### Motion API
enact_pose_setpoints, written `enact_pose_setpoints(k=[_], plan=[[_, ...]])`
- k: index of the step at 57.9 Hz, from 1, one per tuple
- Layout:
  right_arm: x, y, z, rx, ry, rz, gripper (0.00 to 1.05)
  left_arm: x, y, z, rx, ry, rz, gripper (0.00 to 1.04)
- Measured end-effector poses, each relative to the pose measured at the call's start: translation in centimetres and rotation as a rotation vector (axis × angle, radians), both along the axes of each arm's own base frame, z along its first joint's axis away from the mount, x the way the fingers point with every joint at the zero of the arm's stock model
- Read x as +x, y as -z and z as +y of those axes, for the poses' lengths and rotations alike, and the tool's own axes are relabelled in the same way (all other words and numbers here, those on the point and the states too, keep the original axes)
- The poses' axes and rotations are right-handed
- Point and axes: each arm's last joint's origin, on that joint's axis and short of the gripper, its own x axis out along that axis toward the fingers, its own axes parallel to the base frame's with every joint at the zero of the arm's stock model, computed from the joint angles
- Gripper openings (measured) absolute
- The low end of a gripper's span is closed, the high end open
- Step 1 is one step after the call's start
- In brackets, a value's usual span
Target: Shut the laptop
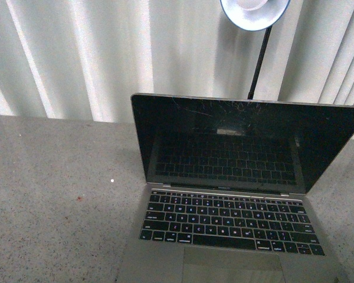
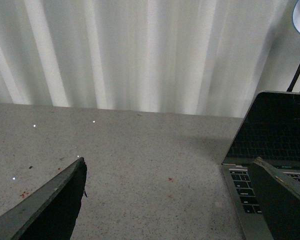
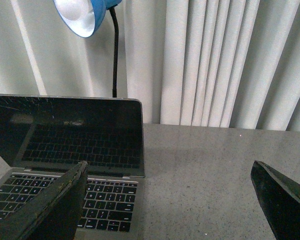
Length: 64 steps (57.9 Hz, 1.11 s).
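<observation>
the left fingers (image 2: 50, 210) are spread wide with nothing between them, over bare desk (image 2: 155, 150). the laptop (image 2: 270, 130) sits ahead and off to one side, and one finger overlaps its keyboard edge in that view. the right fingers (image 3: 50, 210) are likewise parted and empty, one crossing in front of the keys (whether it touches them cannot be told). the laptop stands open on the desk, right of centre in the front view, its scratched screen upright and a blue lamp (image 1: 253, 15) behind it.

the laptop (image 1: 236, 224) is cut off at the front view's lower edge, the lamp (image 1: 255, 15) at its upper edge; the key letters are too small to read.
</observation>
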Motion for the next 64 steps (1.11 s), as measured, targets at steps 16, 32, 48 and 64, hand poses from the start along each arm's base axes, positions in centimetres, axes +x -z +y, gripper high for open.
enact_pose_setpoints(k=[16, 32, 48, 64], plan=[[0.0, 0.0, 0.0, 0.0, 0.0, 0.0, 0.97, 0.0, 0.0, 0.0, 0.0, 0.0, 0.0, 0.98], [0.0, 0.0, 0.0, 0.0, 0.0, 0.0, 0.97, 0.0, 0.0, 0.0, 0.0, 0.0, 0.0, 0.98], [0.0, 0.0, 0.0, 0.0, 0.0, 0.0, 0.97, 0.0, 0.0, 0.0, 0.0, 0.0, 0.0, 0.98], [0.0, 0.0, 0.0, 0.0, 0.0, 0.0, 0.97, 0.0, 0.0, 0.0, 0.0, 0.0, 0.0, 0.98]])
